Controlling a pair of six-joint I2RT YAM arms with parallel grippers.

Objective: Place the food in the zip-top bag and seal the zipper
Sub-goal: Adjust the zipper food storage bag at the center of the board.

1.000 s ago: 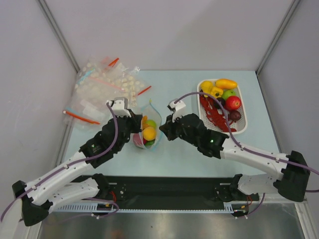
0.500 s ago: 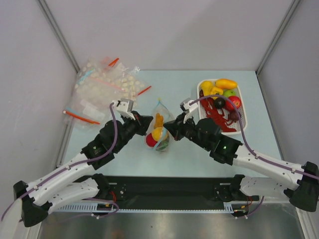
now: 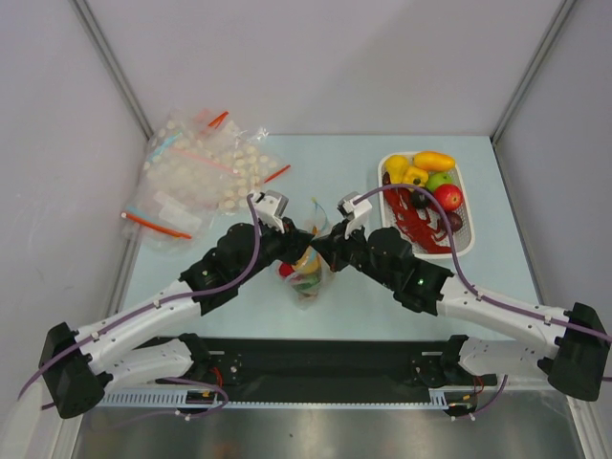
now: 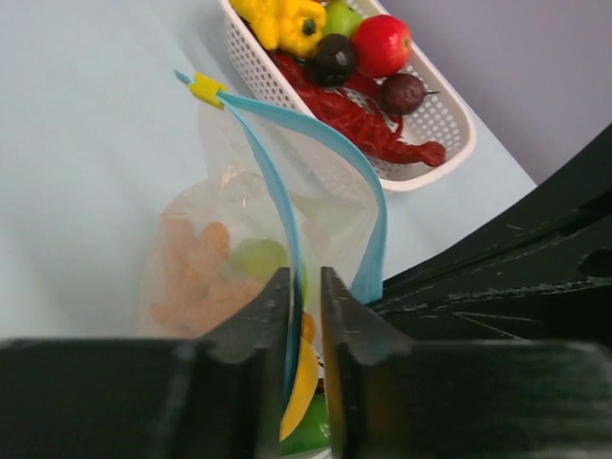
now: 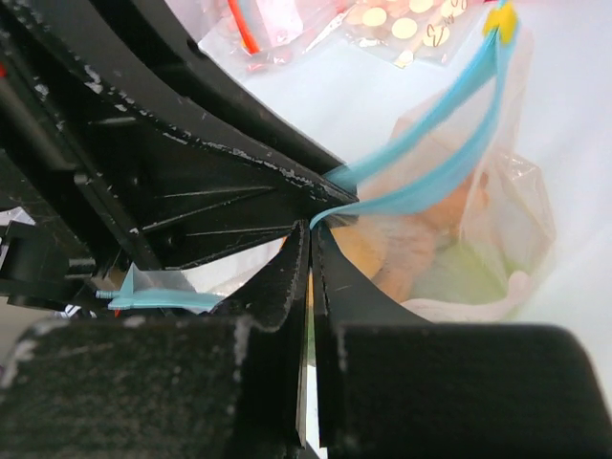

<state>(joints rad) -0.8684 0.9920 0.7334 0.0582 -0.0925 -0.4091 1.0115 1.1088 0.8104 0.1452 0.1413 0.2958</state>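
Light-blue strip: the zipper [image 4: 273,182] runs as two lips, joined at the yellow slider [image 4: 206,89] at the end farthest from both sets of jaws and parted on the way toward them.
Grip, left: the left gripper [image 4: 304,306] is open to a narrow slit with one lip running down into it, but it is not grasping that lip.
Grip, right: the right gripper [image 5: 311,244] has its fingers all but touching, with the other lip's end caught at the tips, so it reads as grasping it.
Spacing: the two sets of jaws sit just beside each other, tips facing, with the mouth pinched narrow between them.
Bag: the zip-top bag [image 3: 308,273] slumps beyond and below the tips. Whether its belly rests on the table, I cannot tell.
Loaded food: an orange piece [image 4: 191,268] and a green piece [image 4: 253,258] lie behind the film ahead of the left jaws, and a yellow piece [image 4: 304,381] lies directly under them.
Loose food: a red fruit [image 4: 381,45] and a dark purple fruit [image 4: 335,59] sit in the white tray [image 3: 468,229], well apart from the left jaws and beyond the slider.
Step in hand: judged to be closing. The bag carries a load and only one lip is gripped, the mouth not spread.
Next move: it calls for bringing the lips flush and running the closure along from the slider end toward the jaws, without dropping either lip or trapping film.
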